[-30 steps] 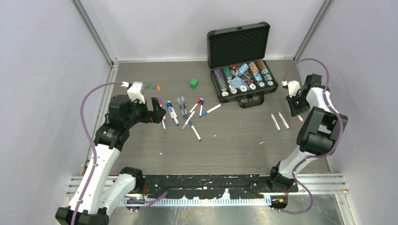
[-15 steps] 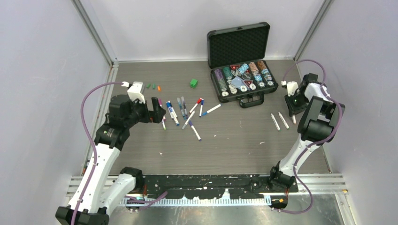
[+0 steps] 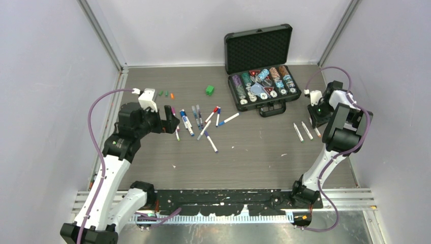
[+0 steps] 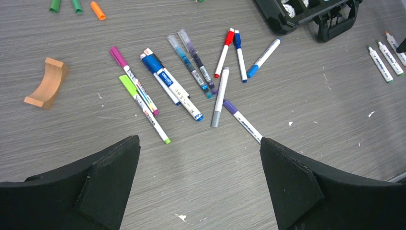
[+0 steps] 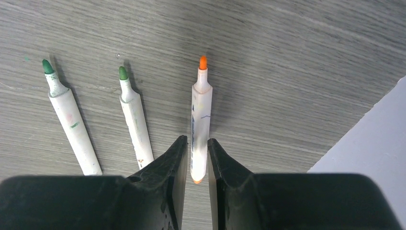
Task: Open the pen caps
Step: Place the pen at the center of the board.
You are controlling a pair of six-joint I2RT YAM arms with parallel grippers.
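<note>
A grey wood-grain counter (image 3: 244, 152) carries 1 black case (image 3: 258, 48), open at the far right, its lid upright and lined with dark foam. Round multicoloured poker chips (image 3: 262, 84) fill its tray in rows, and its handle (image 3: 272, 108) faces the near side. 1 small green cube (image 3: 209, 90) sits left of the case, apart from it. In the left wrist view, 1 curved tan block (image 4: 47, 83) lies on the counter. White specks (image 4: 291, 123) dot the surface. Pale walls (image 3: 203, 30) close 3 sides.
</note>
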